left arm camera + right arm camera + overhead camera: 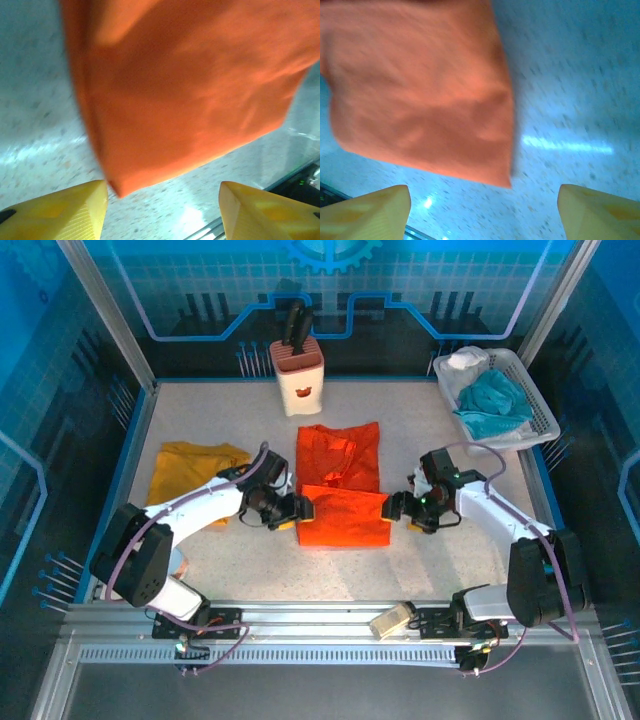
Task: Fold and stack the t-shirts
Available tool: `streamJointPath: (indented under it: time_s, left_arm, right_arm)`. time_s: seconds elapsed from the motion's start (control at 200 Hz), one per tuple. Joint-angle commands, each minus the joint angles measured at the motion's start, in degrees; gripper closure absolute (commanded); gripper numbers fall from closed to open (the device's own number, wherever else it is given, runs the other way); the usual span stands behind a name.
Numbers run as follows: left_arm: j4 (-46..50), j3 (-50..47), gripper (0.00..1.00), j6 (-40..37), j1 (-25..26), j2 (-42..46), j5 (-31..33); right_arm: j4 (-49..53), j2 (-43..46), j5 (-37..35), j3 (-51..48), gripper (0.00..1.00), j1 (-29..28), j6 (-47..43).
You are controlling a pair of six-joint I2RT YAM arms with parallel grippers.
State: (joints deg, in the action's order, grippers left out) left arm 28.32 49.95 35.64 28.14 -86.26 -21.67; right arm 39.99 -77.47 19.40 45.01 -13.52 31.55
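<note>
Left jaws and right jaws stand open, holding nothing, 1 at each near corner of the orange t-shirt (342,502), which lies half folded in the middle of the counter (440,560). The mustard t-shirt (188,466) lies apart at the left.

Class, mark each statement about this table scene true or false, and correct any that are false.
1. The orange shirt lies between the left gripper and the right gripper. True.
2. The left gripper is clamped on the orange shirt. False: its jaws stand open with nothing between them.
3. The yellow shirt is stacked on the orange shirt. False: it lies apart from it, on the left arm's side.
4. The teal cloth sits in the basket. True.
</note>
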Motion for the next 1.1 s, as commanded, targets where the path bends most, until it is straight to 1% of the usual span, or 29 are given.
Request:
streamJointPath:
  time_s: [0.0, 0.07, 0.155, 0.32, 0.41, 0.655, 0.82, 0.956, 1.096]
  left_arm:
    - [0.0, -5.1, 0.38, 5.0, 0.1, 3.0, -2.5]
    - [-3.6, -7.7, 0.37, 7.9, 0.9, 3.6, -3.3]
    - [-6.7, -9.0, 0.37, 10.3, 2.2, 2.7, -2.8]
    - [-11.8, -9.8, 0.41, 13.5, 3.3, -0.6, -2.5]
    - [-14.2, -9.8, 0.43, 14.6, 3.4, -2.1, -2.5]
    - [-16.5, -9.0, 0.46, 15.3, 3.5, -6.2, -2.5]
    - [-16.8, -8.6, 0.50, 15.2, 3.6, -7.3, -1.5]
    - [-15.9, -7.3, 0.54, 14.2, 3.4, -7.6, 0.5]
    - [-15.8, -5.2, 0.59, 13.6, 3.3, -9.1, 0.7]
  right_arm:
    - [2.2, 2.3, -1.3, -3.1, 0.23, -0.8, 2.6]
    - [-0.2, 2.1, -0.6, -5.2, 0.25, -1.3, 4.4]
    - [-2.9, 1.1, -0.8, -6.2, 0.27, -3.0, 6.7]
    - [-5.8, -1.8, -2.8, -4.2, 0.30, -7.2, 9.5]
    - [-7.1, -3.8, -3.3, -3.5, 0.31, -8.5, 10.5]
    - [-11.2, -8.3, -2.6, -2.0, 0.34, -11.5, 12.6]
    - [-12.4, -9.9, -2.7, -0.8, 0.38, -13.3, 13.6]
    - [-13.6, -10.2, -2.6, -1.2, 0.43, -14.1, 14.0]
    - [-13.8, -11.5, -2.9, -1.4, 0.46, -14.1, 13.8]
